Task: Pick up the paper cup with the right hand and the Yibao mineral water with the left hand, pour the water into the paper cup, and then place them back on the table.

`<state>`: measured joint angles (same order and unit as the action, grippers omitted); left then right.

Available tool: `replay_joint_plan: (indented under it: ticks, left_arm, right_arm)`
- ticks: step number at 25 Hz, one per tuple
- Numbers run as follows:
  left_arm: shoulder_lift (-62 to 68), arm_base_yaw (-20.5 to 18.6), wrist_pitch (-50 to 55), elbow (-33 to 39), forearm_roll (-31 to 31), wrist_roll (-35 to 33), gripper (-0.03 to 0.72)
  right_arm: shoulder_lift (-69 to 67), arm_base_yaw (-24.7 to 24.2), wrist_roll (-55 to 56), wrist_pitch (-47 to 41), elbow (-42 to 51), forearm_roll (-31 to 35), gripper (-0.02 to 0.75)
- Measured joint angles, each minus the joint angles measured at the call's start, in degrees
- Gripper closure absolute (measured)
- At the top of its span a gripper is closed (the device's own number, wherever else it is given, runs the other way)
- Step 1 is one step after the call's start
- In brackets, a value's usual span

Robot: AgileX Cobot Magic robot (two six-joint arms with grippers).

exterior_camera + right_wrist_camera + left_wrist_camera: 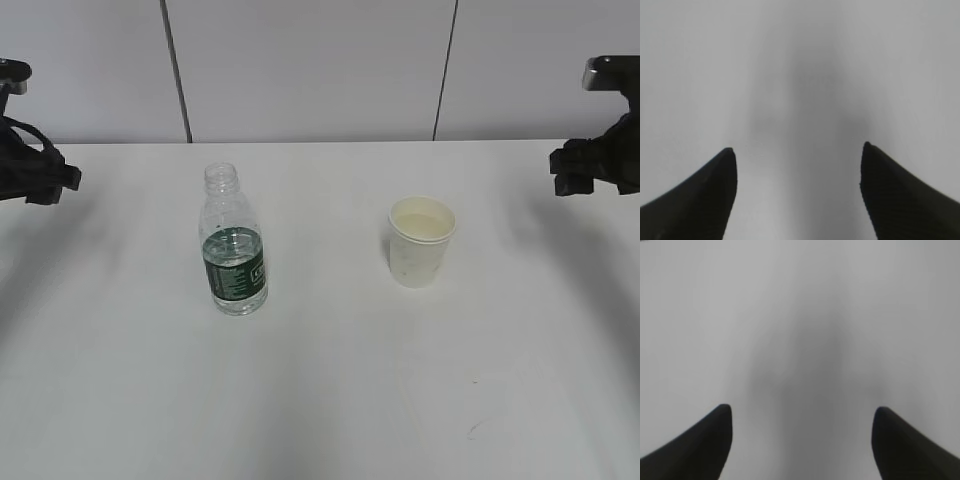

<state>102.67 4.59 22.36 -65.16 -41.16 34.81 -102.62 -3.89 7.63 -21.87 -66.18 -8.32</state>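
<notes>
The clear Yibao mineral water bottle, with a green label and no cap, stands upright on the white table, left of centre. The cream paper cup stands upright right of centre, holding liquid. My left hand hangs at the far left edge, well apart from the bottle. My right hand hangs at the far right edge, apart from the cup. In the left wrist view my left gripper is open over bare table. In the right wrist view my right gripper is open and empty.
A white panelled wall with dark seams runs behind the table. A small scuff mark lies on the tabletop near the front right. Both wrist views show only blurred white surface between the fingers.
</notes>
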Motion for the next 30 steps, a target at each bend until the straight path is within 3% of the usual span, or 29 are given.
replay_joint_plan:
  ticks: [4,7,13,19,26,30]
  left_arm:
    - [-0.2,0.4,14.8,-4.6,18.7,-17.4,0.167]
    - [-0.2,0.3,23.8,-7.9,26.0,-24.3,0.167]
    - [-0.3,0.4,39.7,-12.9,27.8,-30.0,0.172]
    - [-3.7,0.4,43.9,-13.4,32.4,-34.3,0.177]
    - [-13.4,0.4,46.4,-12.6,32.9,-35.7,0.177]
    - [-22.1,0.4,45.6,-6.7,35.1,-35.9,0.177]
  right_arm:
    - [0.0,0.0,-4.6,-14.4,-7.8,2.7,0.143]
    - [0.0,0.0,-9.3,-23.3,-12.4,5.8,0.143]
    - [0.0,0.0,-14.5,-37.0,-17.2,11.2,0.143]
    - [0.0,0.0,-16.8,-46.6,-18.0,13.4,0.143]
    - [3.7,0.0,-19.7,-47.9,-15.1,16.5,0.143]
    - [9.7,0.0,-20.1,-47.9,-9.3,16.8,0.144]
